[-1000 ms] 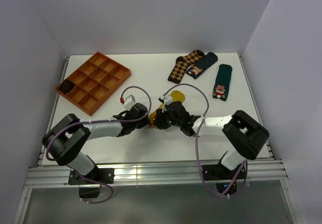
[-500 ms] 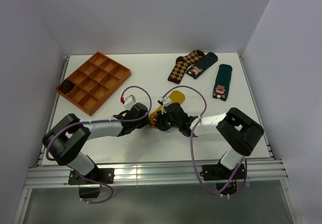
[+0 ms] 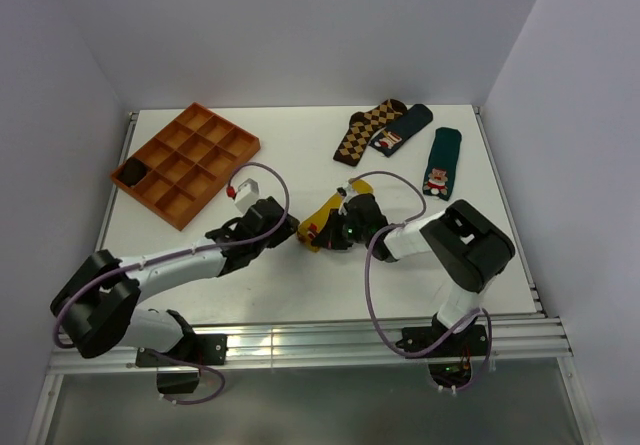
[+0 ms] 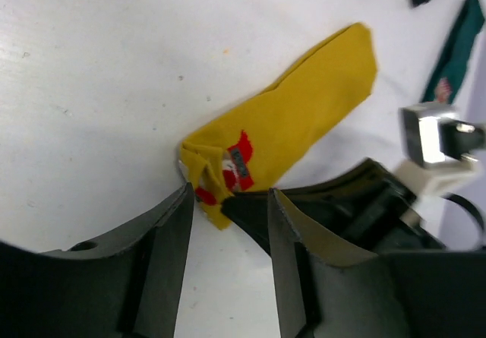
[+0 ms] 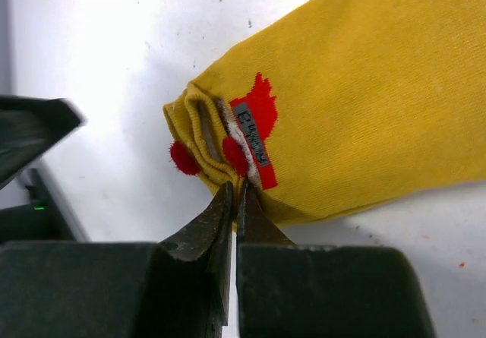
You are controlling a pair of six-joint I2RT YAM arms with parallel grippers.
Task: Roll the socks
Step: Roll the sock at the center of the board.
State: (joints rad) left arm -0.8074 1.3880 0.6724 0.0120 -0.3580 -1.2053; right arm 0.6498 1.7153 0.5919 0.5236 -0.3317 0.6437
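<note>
Left end effector [image 4: 226, 201] gapes wide and empty, the yellow sock [image 4: 304, 118] lying on the counter [image 4: 91, 64] with its folded toe below the jaws. Right end effector [image 5: 234, 192], closed to a sliver, touches that fold from the opposite side. I'd keep the tuck tight while rolling. Since a second ago, the left arm has lifted and the right elbow has drawn in

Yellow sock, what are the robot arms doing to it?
Both arms are working on the mustard-yellow sock in the middle of the table. Its toe end is folded over just a little. The right claw is shut, tips at that fold; the left claw is open above the same end.
</note>
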